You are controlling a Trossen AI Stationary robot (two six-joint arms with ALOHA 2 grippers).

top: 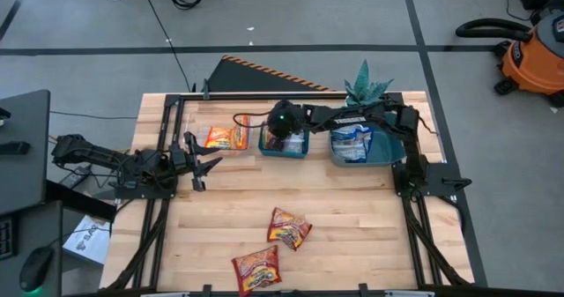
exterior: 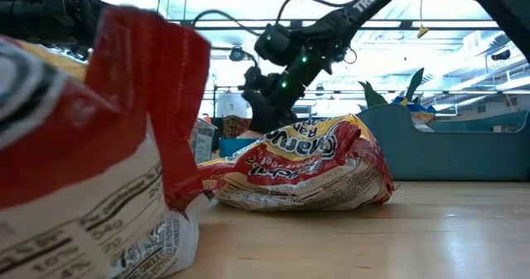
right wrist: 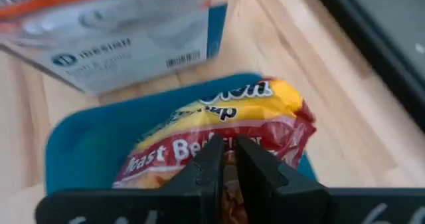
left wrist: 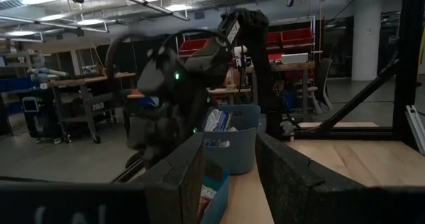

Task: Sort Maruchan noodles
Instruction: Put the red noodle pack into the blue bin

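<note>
My right gripper (top: 284,128) hangs over the middle teal bin (top: 284,145). In the right wrist view its fingers (right wrist: 229,163) are just above a red-and-yellow noodle packet (right wrist: 219,127) that lies in that bin (right wrist: 80,151). My left gripper (top: 201,165) is open and empty, raised over the table's left side. An orange packet (top: 226,137) lies in a clear bin left of the middle bin. Two red-and-yellow packets (top: 288,227) (top: 256,267) lie on the near part of the table. Blue-and-white packets (top: 352,141) fill the right teal bin (top: 384,149). My right gripper holds nothing between its two fingers, which come from above and point down. Only a narrow strip of wrapper shows between them. The packet rests in the teal bin, its yellow end (right wrist: 282,101) toward the bin's wall.
A teal plant decoration (top: 366,84) stands behind the right bin. Black frame rails (top: 167,129) run along the table's sides. In the low view one red packet (exterior: 99,146) fills the near left and another (exterior: 306,167) lies mid-table. Bare wood lies between the bins and the near packets.
</note>
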